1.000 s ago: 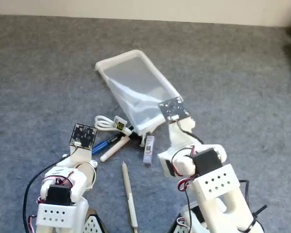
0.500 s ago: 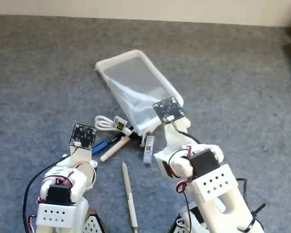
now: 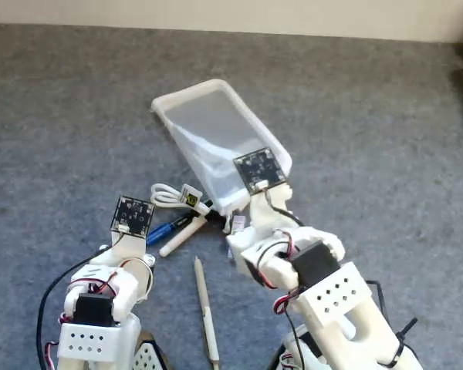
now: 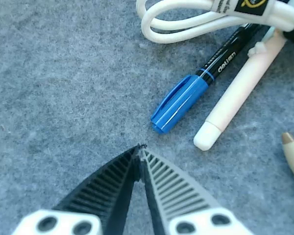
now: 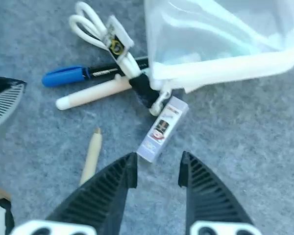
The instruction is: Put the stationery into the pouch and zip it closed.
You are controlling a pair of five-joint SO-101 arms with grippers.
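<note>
**Desk:** Where does the stationery lie?

**Field:** On the grey felt-like table cover (image 3: 386, 116), at the mouth of the translucent white plastic pouch (image 3: 216, 139). The pouch lies flat, unzipped end toward the arms. A blue-capped black marker (image 4: 179, 103), a cream stick pen (image 4: 240, 98), a coiled white cable (image 4: 186, 19) and a small lilac-and-white rectangular box (image 5: 163, 128) cluster just beside that mouth. A long beige pen (image 3: 206, 308) lies apart, between the two arms.

**Desk:** And the grippers?

**Field:** The right gripper (image 5: 158, 156) hovers low over the small box, fingers apart, the box just ahead of the tips. The left gripper (image 4: 139, 149) sits near the marker's cap, fingers pressed together on nothing.

**Desk:** How will the box handle?

**Field:** Probably light, stiff and smooth-sided, so it may slip. Pinching across its narrow sides at mid-length looks best. The pouch looks soft and limp, and its mouth may need holding open.
</note>
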